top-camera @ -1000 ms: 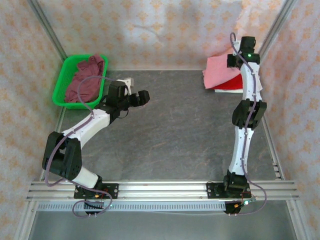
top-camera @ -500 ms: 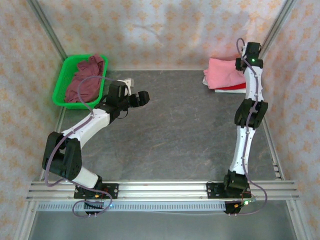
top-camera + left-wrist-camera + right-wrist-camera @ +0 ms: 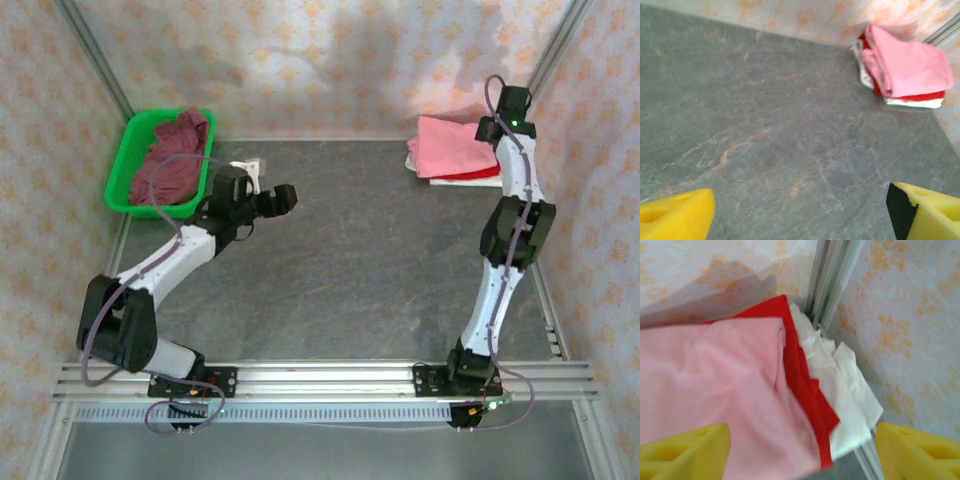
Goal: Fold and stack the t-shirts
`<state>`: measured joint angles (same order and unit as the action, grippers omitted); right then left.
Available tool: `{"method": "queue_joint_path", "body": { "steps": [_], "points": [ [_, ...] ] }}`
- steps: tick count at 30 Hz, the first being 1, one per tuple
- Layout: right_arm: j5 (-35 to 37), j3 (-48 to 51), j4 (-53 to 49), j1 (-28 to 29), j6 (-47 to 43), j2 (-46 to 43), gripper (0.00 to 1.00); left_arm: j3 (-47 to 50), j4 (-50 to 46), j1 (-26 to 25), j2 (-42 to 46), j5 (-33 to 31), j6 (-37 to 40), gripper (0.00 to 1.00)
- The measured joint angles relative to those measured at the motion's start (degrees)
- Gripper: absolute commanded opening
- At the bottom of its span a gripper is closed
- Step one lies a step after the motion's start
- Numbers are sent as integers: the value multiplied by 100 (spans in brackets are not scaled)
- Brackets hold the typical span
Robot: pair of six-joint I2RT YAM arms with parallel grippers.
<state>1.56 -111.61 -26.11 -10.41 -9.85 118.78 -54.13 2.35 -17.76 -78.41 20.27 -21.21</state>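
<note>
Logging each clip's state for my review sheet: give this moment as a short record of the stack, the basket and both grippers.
Stack: pink t-shirt on red t-shirt on white t-shirt, folded, far right corner
Basket: green basket holds crumpled maroon t-shirt
Left gripper: open, empty, over bare table
Right gripper: open, empty, above the stack

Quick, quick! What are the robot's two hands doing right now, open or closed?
Left gripper: open, fingers wide apart, holding nothing.
Right gripper: open above the pink shirt, holding nothing.
</note>
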Motion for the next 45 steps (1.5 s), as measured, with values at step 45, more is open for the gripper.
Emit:
{"method": "queue_joint_path", "body": {
  "steps": [45],
  "points": [
    [538, 9068, 7099, 1375, 697, -3630, 99, 2806, 3191, 1248, 835, -2885, 2229, 100]
  ]
}}
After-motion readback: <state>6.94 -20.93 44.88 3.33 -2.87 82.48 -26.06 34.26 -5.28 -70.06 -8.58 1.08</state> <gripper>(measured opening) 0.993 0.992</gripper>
